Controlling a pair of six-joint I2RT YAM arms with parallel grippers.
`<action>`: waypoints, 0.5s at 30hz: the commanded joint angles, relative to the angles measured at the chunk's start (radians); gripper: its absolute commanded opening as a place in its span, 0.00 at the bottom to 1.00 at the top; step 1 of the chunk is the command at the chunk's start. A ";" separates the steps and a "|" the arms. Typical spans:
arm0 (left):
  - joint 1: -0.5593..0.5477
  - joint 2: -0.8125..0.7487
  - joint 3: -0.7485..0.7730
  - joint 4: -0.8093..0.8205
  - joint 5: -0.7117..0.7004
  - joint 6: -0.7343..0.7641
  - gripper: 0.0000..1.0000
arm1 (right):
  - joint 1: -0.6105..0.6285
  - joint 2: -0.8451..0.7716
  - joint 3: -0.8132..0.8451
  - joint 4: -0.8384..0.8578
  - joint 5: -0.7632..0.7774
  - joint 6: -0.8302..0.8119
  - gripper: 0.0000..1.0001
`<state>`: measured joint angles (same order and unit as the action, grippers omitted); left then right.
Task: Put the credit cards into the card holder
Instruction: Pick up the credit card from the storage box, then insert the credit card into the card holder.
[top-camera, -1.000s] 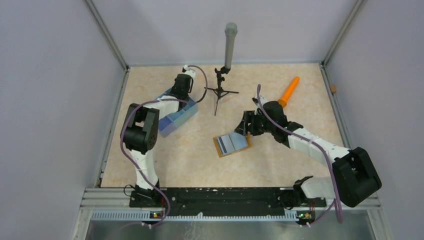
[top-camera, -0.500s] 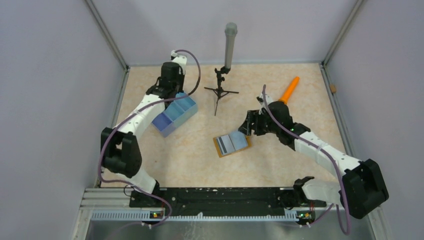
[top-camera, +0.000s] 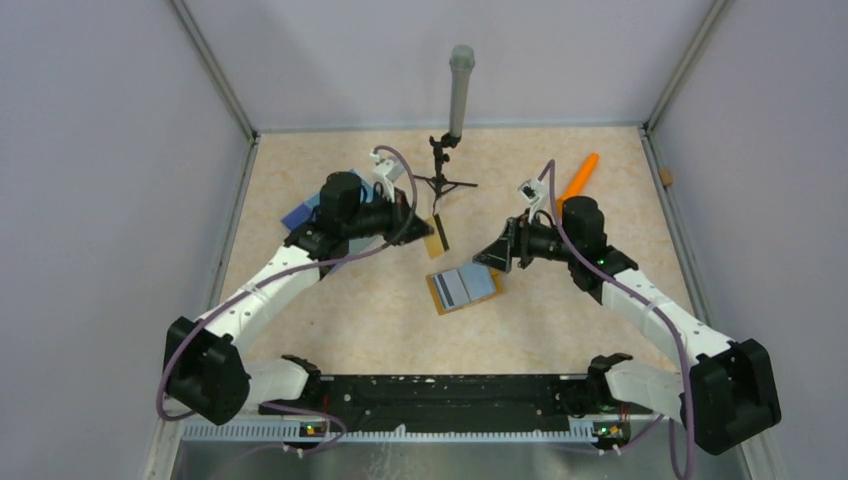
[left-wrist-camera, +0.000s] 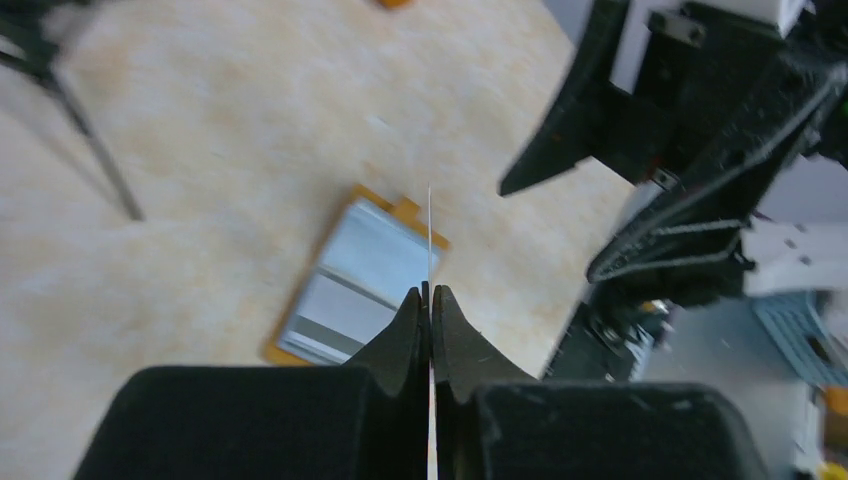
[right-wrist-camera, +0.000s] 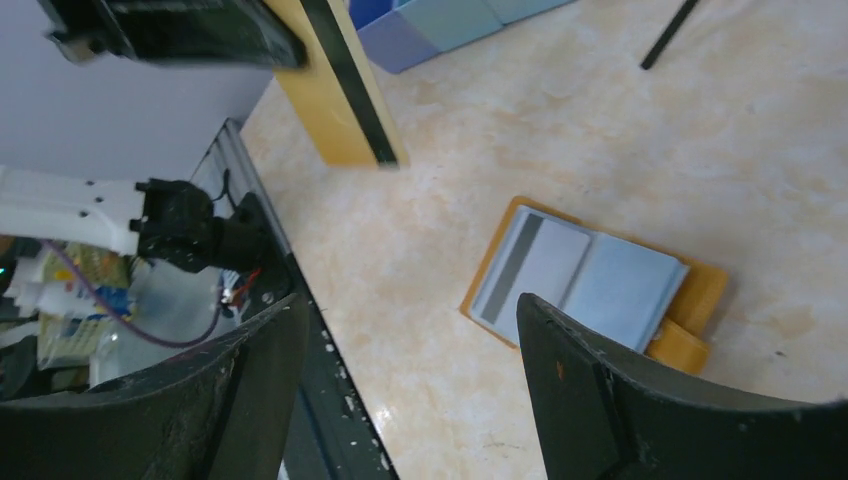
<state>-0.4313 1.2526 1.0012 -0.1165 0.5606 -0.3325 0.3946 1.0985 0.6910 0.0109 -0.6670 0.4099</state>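
The card holder (top-camera: 464, 288) lies open on the table, mustard-orange with greyish-blue pockets (right-wrist-camera: 622, 290). A grey credit card with a dark stripe (right-wrist-camera: 530, 265) rests on its left half. My left gripper (top-camera: 425, 222) is shut on another credit card (top-camera: 437, 233), tan with a dark stripe, held on edge above the table just left of the holder. That card shows as a thin line (left-wrist-camera: 429, 240) running out from the pinched fingertips (left-wrist-camera: 430, 290) and as a broad slab (right-wrist-camera: 335, 90) in the right wrist view. My right gripper (top-camera: 497, 250) hangs open over the holder's right side, nothing between its fingers (right-wrist-camera: 570, 390).
A blue divided tray (top-camera: 300, 215) sits at the back left, partly behind the left arm, and also shows as a blue divided tray (right-wrist-camera: 440, 25) in the right wrist view. A small tripod (top-camera: 440, 182) with a grey cylinder (top-camera: 460, 90) stands at the back middle. An orange cone-shaped stick (top-camera: 579, 177) lies back right.
The left arm has swung from the blue tray toward the middle, carrying the tan card. The right gripper has opened wider and risen a little.
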 joint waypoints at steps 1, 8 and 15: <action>-0.082 -0.014 -0.124 0.289 0.258 -0.240 0.00 | -0.002 -0.017 -0.032 0.154 -0.237 0.056 0.74; -0.126 0.019 -0.305 0.730 0.260 -0.532 0.00 | 0.025 -0.003 -0.087 0.199 -0.278 0.116 0.58; -0.153 0.050 -0.304 0.758 0.242 -0.549 0.00 | 0.062 0.008 -0.135 0.319 -0.333 0.198 0.39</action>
<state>-0.5663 1.2884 0.6945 0.5030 0.7933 -0.8333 0.4313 1.0962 0.5728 0.1974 -0.9451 0.5545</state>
